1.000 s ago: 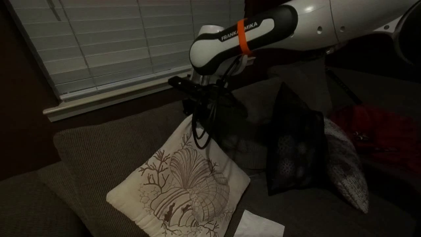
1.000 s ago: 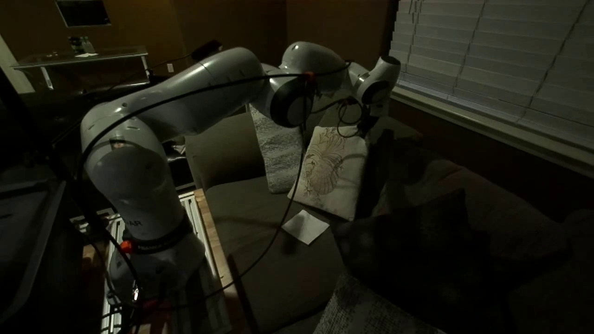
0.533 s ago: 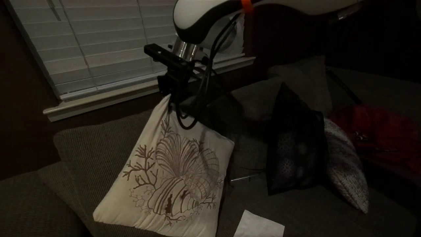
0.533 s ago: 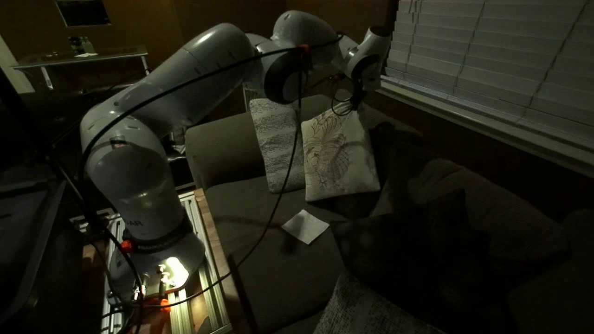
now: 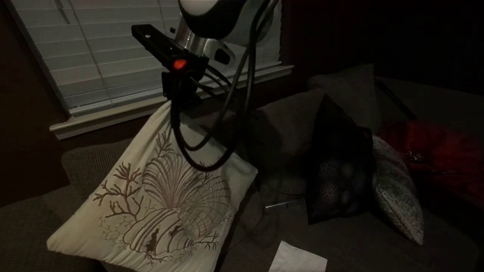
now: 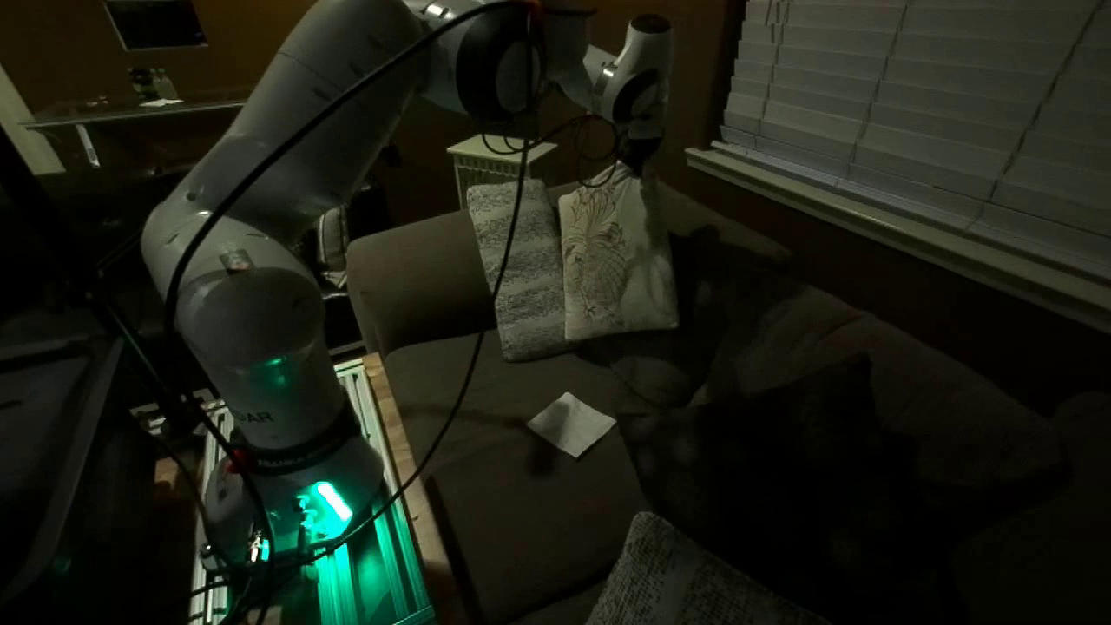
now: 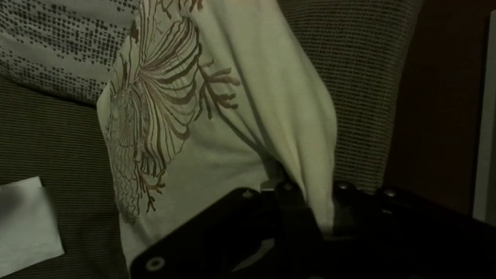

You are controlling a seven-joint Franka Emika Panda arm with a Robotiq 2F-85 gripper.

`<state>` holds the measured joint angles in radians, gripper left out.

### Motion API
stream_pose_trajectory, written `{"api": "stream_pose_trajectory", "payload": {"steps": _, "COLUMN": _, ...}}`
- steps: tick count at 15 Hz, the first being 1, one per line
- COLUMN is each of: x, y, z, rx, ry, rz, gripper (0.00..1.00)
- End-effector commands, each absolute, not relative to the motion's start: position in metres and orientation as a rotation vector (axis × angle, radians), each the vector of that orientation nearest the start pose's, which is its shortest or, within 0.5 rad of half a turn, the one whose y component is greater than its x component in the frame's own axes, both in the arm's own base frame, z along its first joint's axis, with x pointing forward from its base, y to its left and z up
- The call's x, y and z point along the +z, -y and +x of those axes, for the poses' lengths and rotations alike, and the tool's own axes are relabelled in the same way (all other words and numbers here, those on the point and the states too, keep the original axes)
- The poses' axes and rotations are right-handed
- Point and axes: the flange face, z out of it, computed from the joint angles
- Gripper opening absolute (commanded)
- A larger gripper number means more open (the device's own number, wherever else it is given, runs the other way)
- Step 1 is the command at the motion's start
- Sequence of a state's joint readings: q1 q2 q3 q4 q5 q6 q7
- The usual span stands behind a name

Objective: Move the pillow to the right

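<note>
Hand point(image 7: 313, 193) grips pillow point(image 5: 170, 196) by top corner; rest below hand.

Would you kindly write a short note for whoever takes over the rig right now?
Pincer: shut on an upper corner of the cream pillow.
Where: beside the grey-and-white pillow in an exterior view, cloth creased below the grip; whether its lower edge clears the sofa seat is unclear.
Done: corner gripped.
Left: likely any remaining rightward travel, setting it down, then letting go.
</note>
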<state>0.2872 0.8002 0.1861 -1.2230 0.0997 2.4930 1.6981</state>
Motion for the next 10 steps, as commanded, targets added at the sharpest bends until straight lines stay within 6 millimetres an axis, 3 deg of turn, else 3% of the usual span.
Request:
{"api": "stream_pose_trajectory", "payload": {"steps": 1, "x": 0.370, "y": -0.309, "z": 0.687, "rx": -0.156, "ry": -1.835, "rz": -1.927, "gripper": 0.03}}
{"api": "stream_pose_trajectory", "payload": {"steps": 5, "x": 0.386, "y": -0.284, "z": 0.657, "rx": -0.348, "ry": -2.005, "rz": -1.840, "gripper": 0.03}}
{"api": "stream_pose_trajectory", "payload": {"steps": 6, "x": 0.364, "y": -0.299, "z": 0.685, "rx": -0.275, "ry": -1.944, "rz": -1.908, "gripper": 0.13}}
{"api": "stream_pose_trajectory", "payload": {"steps": 10, "x": 0.376, "y": -0.286, "z": 0.666, "rx": -0.321, "ry": -2.006, "rz": -1.877, "gripper": 0.13}}
